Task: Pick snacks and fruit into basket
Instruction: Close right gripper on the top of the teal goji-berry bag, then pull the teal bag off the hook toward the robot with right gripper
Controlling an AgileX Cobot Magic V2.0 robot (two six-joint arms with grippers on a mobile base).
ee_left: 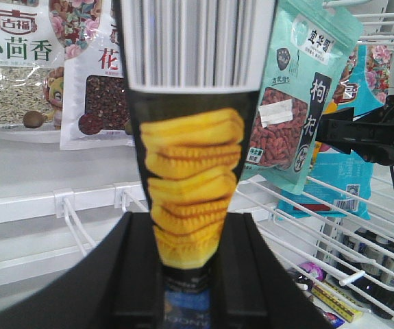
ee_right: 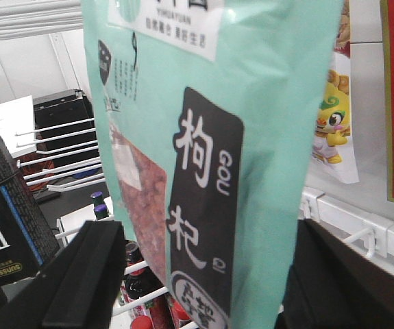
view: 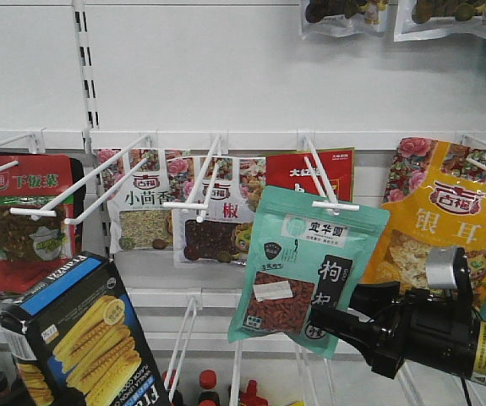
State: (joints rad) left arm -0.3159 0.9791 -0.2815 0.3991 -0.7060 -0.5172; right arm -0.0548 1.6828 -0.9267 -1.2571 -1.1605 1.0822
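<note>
The snacks both show. The black-and-blue corn carton (view: pixel 82 338) is tilted at the lower left, and my left gripper (ee_left: pixel 190 229) is shut on its lower end, with the carton (ee_left: pixel 191 164) standing up between the black fingers (ee_left: pixel 128 274). The teal berry pouch (view: pixel 302 271) hangs from a white peg. My right gripper (view: pixel 344 315) is at its lower right corner. In the right wrist view the pouch (ee_right: pixel 210 137) hangs between the open fingers (ee_right: pixel 90 274), with a gap on the left side. The fruit and the basket are out of view.
Beside the teal pouch hang a red pouch of greens (view: pixel 23 220), two white spice pouches (view: pixel 145 207), a red pack (view: pixel 310 173) and a yellow-orange pouch (view: pixel 445 224). White wire pegs (view: pixel 99 182) stick out toward me. Bottles (view: pixel 209 385) stand on the shelf below.
</note>
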